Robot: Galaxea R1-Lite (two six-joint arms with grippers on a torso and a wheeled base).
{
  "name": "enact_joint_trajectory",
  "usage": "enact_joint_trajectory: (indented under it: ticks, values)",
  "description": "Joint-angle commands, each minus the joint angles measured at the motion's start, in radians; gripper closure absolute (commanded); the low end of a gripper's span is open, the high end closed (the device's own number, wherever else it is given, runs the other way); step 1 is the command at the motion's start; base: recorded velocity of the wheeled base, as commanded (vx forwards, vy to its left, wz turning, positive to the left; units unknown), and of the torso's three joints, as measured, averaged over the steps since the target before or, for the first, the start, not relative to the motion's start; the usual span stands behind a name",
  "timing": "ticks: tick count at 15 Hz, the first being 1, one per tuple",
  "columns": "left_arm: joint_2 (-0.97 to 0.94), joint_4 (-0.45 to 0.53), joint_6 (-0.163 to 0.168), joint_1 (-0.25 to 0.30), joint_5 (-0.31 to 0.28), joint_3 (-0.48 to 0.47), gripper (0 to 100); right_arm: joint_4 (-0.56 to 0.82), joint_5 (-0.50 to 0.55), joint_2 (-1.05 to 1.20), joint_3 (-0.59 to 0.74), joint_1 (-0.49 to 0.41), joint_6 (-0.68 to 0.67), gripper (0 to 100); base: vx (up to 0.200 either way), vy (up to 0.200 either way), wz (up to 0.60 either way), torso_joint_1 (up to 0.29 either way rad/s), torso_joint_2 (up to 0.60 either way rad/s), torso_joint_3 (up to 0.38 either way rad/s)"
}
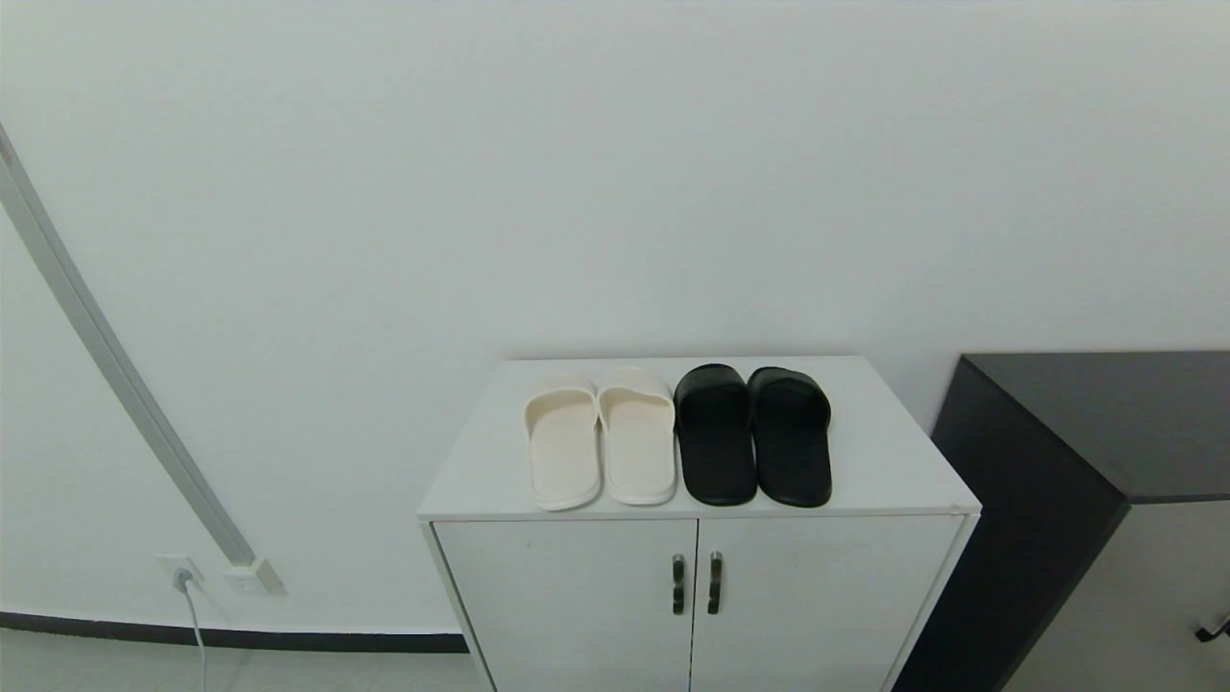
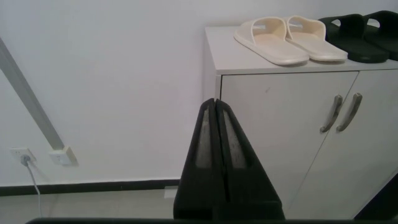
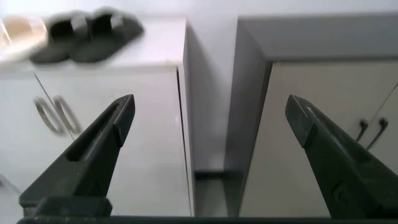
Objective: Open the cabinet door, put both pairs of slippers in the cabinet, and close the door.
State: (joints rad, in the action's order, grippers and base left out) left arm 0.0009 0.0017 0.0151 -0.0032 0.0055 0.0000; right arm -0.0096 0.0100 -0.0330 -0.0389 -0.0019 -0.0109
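Head view: a white cabinet [image 1: 894, 461] stands against a pale wall [image 1: 615, 173], and both pairs of slippers sit side by side on its top. The cream slippers [image 1: 601, 442] take the left half of the row and the black slippers [image 1: 752, 437] the right half. The inner cream slipper lies just beside the inner black one. All four lie flat, soles down. Their long axes run from the cabinet's front edge back toward the wall, with the strapped toe ends pointing at the wall and the heels close to the front edge.

The cabinet's two doors [image 1: 567, 596] are shut. Their two upright handles [image 1: 678, 583] sit next to each other at the middle seam, below the gap between the two pairs.

The left hand [image 2: 215, 102] is clenched on nothing, its fingers pressed flat together. It hangs in front of the cabinet, off its left front corner and a little higher than the top. The right hand [image 3: 210, 102] is released, its fingers spread wide and holding nothing. It faces the gap at the cabinet's right side.

To the right of the cabinet stands a dark cabinet [image 1: 1057, 452]. To its left, low on the wall, is a wall socket [image 1: 179, 569] with a grey conduit [image 1: 96, 336] slanting up from it.
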Motion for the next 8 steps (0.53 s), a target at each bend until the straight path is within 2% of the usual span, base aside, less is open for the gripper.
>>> enact_joint_trajectory:
  ticks: [1,3,4,6,8]
  values:
    - [0.001,0.0,0.0,0.0,0.001,0.0,100,0.053,-0.01,-0.263,-0.194,0.014,-0.081,0,0.0,0.0,0.0,0.0,0.0,0.0]
    - [0.001,0.0,0.0,0.0,0.001,0.0,100,0.043,-0.067,-0.392,-0.151,0.049,-0.024,0,0.0,0.0,0.0,0.0,0.0,0.0]
    - [0.001,0.0,0.0,0.0,0.001,0.0,100,-0.013,-0.125,-0.507,-0.151,0.083,-0.026,0,0.0,0.0,0.0,0.0,0.0,0.0]
    - [0.001,0.0,-0.001,0.0,0.001,0.0,100,-0.104,-0.134,-0.682,-0.183,0.135,-0.021,0,0.0,0.0,0.0,0.0,0.0,0.0]
    - [0.001,0.0,-0.001,0.0,0.001,0.0,100,-0.219,-0.113,-0.84,-0.22,0.24,-0.035,0,0.0,0.0,0.0,0.0,0.0,0.0]
